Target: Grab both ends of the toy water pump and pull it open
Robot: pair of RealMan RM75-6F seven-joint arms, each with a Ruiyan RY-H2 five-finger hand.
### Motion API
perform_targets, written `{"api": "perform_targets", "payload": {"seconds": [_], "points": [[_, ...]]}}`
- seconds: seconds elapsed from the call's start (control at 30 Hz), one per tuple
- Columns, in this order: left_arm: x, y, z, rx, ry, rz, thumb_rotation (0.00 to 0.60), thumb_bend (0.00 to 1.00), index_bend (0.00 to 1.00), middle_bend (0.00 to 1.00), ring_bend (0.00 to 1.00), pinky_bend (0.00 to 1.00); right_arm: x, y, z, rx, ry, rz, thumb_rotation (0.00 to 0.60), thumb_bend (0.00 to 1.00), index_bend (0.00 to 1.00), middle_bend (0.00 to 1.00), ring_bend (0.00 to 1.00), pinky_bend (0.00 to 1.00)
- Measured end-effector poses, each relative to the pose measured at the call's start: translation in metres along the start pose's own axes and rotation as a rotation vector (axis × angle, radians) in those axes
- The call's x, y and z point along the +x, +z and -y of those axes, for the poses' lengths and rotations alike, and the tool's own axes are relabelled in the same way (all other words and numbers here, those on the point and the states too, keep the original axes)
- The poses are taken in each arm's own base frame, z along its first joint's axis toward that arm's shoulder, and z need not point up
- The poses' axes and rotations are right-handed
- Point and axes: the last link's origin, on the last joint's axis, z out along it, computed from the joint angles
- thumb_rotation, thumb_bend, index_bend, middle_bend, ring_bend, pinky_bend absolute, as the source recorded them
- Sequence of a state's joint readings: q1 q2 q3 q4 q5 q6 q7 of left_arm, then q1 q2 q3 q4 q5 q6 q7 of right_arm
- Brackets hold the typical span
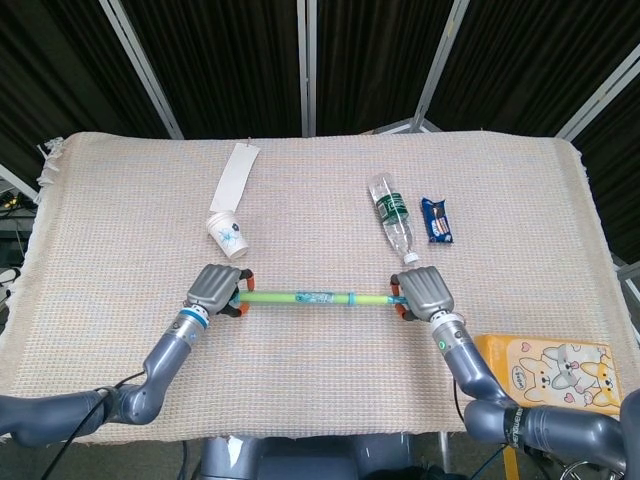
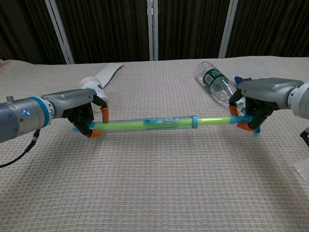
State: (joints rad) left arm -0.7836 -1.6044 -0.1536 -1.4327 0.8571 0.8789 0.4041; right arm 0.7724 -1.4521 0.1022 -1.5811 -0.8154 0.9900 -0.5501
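Both hands, left hand (image 2: 84,116) and right hand (image 2: 251,113), gripped the ends of the translucent green plastic toy water pump (image 2: 159,123) near the table's middle; it looked partly extended, more pulling left.

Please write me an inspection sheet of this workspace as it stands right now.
Surface: table under a beige woven cloth.
Job's things: toy water pump, green tube with thinner rod at its right end, held level just above the cloth.
Clutter: paper cup on its side, white paper strip, plastic bottle lying down, snack packet, yellow box at the right front edge.
Hands: left hand grips the pump's left end; right hand grips the rod end.
Cables: black cable by the left arm.
Surroundings: dark curtain panels with metal frames.
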Motion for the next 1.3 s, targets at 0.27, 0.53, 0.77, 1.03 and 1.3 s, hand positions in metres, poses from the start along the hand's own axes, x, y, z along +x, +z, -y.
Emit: {"api": "perform_targets", "payload": {"seconds": [0.27, 0.53, 0.77, 1.03, 1.3], "points": [[0.008, -0.012, 0.036, 0.077, 0.009, -0.007, 0.600, 0.46, 0.83, 0.96, 0.88, 1.00, 0.010, -0.011, -0.030, -0.033, -0.027, -0.040, 0.600, 0.52, 0.71, 1.00, 1.00, 1.00], [0.008, -0.020, 0.060, 0.124, 0.001, -0.005, 0.600, 0.46, 0.83, 0.96, 0.88, 1.00, 0.017, -0.020, -0.049, -0.059, -0.027, -0.065, 0.600, 0.52, 0.72, 1.00, 1.00, 1.00], [0.010, -0.026, 0.082, 0.165, 0.007, -0.010, 0.600, 0.46, 0.83, 0.96, 0.88, 1.00, 0.023, -0.026, -0.062, -0.075, -0.035, -0.080, 0.600, 0.51, 0.72, 1.00, 1.00, 1.00], [0.013, -0.035, 0.111, 0.214, 0.003, -0.019, 0.600, 0.46, 0.83, 0.96, 0.88, 1.00, 0.027, -0.031, -0.077, -0.094, -0.034, -0.090, 0.600, 0.52, 0.72, 1.00, 1.00, 1.00], [0.013, -0.040, 0.128, 0.229, -0.001, -0.024, 0.600, 0.45, 0.78, 0.96, 0.88, 1.00, 0.025, -0.031, -0.079, -0.094, -0.020, -0.086, 0.600, 0.50, 0.64, 1.00, 1.00, 1.00]]}}
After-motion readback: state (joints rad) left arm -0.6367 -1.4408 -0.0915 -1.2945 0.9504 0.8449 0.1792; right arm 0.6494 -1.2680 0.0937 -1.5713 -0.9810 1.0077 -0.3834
